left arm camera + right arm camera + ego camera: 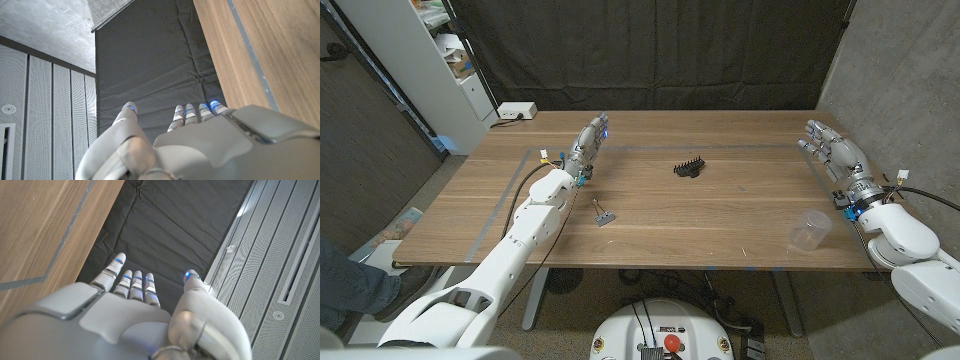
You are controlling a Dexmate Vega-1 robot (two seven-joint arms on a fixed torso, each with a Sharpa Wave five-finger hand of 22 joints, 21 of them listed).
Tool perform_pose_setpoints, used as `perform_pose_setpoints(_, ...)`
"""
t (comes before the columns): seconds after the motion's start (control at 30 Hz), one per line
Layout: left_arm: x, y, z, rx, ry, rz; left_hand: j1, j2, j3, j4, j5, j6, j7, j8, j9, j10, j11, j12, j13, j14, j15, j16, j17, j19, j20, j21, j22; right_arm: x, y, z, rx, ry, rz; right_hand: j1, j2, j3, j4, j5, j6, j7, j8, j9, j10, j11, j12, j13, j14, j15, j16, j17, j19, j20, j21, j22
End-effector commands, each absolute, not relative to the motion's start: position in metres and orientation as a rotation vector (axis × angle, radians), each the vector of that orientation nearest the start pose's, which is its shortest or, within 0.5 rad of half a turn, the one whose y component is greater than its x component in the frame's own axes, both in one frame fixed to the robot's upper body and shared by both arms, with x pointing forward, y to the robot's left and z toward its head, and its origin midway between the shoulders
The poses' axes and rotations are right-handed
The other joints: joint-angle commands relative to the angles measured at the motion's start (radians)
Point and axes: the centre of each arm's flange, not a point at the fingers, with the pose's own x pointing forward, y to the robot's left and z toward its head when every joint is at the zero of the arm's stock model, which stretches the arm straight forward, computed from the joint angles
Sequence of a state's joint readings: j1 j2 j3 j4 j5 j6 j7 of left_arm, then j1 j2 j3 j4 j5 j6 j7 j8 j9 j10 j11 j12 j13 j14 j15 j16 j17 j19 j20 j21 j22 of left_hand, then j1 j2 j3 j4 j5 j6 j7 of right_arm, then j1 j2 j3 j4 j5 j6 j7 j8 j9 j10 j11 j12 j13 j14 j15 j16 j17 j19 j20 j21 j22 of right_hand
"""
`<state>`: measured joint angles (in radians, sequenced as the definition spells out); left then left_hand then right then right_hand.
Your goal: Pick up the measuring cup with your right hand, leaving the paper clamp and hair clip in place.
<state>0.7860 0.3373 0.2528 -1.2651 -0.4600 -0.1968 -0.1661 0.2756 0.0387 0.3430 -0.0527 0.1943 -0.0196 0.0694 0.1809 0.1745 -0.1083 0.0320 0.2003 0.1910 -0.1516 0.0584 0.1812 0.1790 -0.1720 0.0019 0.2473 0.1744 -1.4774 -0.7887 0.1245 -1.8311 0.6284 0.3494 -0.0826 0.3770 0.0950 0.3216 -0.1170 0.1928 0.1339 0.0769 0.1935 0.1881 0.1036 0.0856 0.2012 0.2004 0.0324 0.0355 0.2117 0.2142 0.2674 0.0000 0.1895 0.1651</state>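
- Wooden table [720, 215] carries everything.
- Left hand [589, 138] stands far left, fingers straight and close together, holding nothing.
- Right hand [832, 150] is at the far right edge, fingers slightly spread, holding nothing.
- Clear measuring cup [810, 231] stands upright near the front right edge, well apart from the right hand.
- Black hair clip [689, 168] lies mid-table.
- Paper clamp [603, 213] lies front left.

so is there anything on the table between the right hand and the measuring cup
No. In the head view the stretch of table from the right hand to the measuring cup is bare wood; the hair clip lies well off to the side.
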Motion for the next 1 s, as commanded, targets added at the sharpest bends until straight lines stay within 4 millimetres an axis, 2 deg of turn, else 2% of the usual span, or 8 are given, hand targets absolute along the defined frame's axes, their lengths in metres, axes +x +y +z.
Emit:
perform_pose_setpoints(0.03, 0.664, 0.248, 0.002, 0.013, -0.603, -0.299, 0.006, 0.01, 0.001, -0.005, -0.002, -0.003, 0.004, 0.005, 0.004, -0.005, -0.003, 0.005, 0.002, -0.011, 0.001, 0.005, 0.002, -0.024, 0.004, -0.004, 0.006, 0.476, -0.423, -0.042, -0.137, -0.714, 0.002, 0.002, 0.007, -0.003, -0.001, 0.002, 0.008, -0.001, 0.004, 0.003, 0.008, 0.003, 0.005, -0.001, 0.008, 0.003, 0.006, 0.002, 0.007, 0.001, 0.007, 0.005)
perform_pose_setpoints(1.0, 0.665, 0.242, 0.003, 0.018, -0.598, -0.306, 0.005, 0.012, -0.001, -0.008, -0.002, -0.003, 0.004, 0.006, 0.004, -0.006, -0.001, 0.006, 0.002, -0.013, 0.0, 0.005, 0.002, -0.023, 0.003, -0.011, 0.006, 0.459, -0.442, -0.057, -0.138, -0.69, -0.065, 0.002, 0.007, -0.003, -0.003, 0.003, 0.01, -0.003, 0.004, 0.003, 0.011, 0.002, 0.005, -0.001, 0.011, 0.001, 0.006, 0.002, 0.01, 0.002, 0.006, 0.005)
